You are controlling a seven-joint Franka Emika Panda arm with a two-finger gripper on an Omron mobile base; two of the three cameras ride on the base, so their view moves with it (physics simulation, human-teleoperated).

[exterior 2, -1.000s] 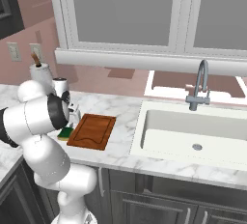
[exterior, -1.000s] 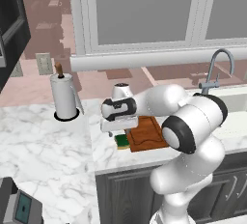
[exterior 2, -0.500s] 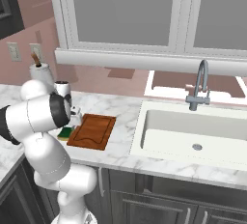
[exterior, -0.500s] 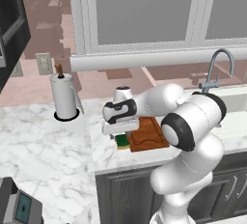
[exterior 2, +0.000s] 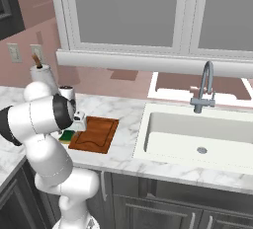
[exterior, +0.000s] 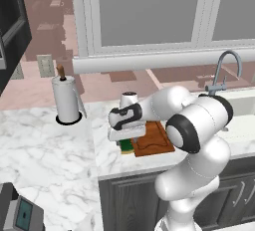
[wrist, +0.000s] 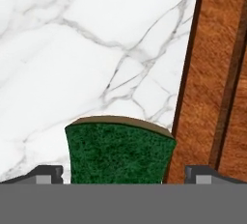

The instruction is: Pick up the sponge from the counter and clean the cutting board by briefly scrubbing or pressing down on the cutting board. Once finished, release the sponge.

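So the end effector is sitting wide around the sponge on the worktop, not squeezing yet. Lifting and scrubbing the cutting board are waiting.

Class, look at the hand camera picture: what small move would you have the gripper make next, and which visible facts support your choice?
Probably close the fingers on the sponge. In the hand view the gripper is open, with one fingertip showing on each side of the sponge's green top. The sponge lies on the counter beside the cutting board, not on it, so it must be grasped before any scrubbing.
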